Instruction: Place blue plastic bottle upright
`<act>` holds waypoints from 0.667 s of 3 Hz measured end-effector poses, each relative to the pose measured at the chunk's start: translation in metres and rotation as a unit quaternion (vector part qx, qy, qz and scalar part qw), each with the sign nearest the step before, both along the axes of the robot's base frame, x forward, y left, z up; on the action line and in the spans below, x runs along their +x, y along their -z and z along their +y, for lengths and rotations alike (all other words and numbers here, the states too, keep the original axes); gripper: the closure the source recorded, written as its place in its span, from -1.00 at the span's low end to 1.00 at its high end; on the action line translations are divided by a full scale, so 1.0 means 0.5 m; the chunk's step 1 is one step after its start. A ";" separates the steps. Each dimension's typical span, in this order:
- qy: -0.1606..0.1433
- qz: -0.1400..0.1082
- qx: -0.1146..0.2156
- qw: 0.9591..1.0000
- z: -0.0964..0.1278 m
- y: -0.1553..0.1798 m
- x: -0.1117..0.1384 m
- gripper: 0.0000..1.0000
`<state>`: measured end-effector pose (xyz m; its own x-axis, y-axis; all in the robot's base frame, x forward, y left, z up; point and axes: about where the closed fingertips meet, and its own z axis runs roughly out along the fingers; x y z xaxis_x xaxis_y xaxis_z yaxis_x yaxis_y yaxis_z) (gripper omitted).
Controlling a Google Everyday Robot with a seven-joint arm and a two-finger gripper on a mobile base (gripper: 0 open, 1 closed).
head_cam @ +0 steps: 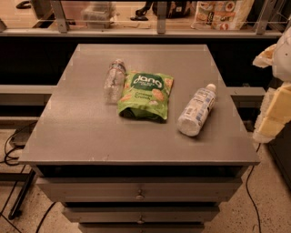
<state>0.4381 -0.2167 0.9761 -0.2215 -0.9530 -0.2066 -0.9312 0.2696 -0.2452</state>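
The blue plastic bottle (pixel 197 110) lies on its side on the right part of the grey table (pixel 82 132). It is clear with a bluish tint and a white-and-blue label. Its white cap points to the far right and its base points toward the front. My gripper (pixel 272 119) shows as pale white and yellow parts at the right edge of the view. It is beyond the table's right edge, to the right of the bottle and apart from it. Nothing is seen held in it.
A green snack bag (pixel 145 94) lies flat at the table's middle. A smaller clear bottle (pixel 113 81) lies on its side just left of the bag. Drawers sit under the tabletop. A shelf with packaged goods (pixel 220 13) runs along the back. Cables lie on the floor at the left.
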 end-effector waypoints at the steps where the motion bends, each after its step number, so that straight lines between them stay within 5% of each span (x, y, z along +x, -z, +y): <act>1: 0.000 0.000 0.000 1.000 0.000 0.000 0.000 -1.00; 2: 0.035 0.003 0.010 0.999 -0.001 -0.002 0.027 -1.00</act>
<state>0.4517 -0.2174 0.9772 -0.2884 -0.9309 -0.2243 -0.9115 0.3386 -0.2333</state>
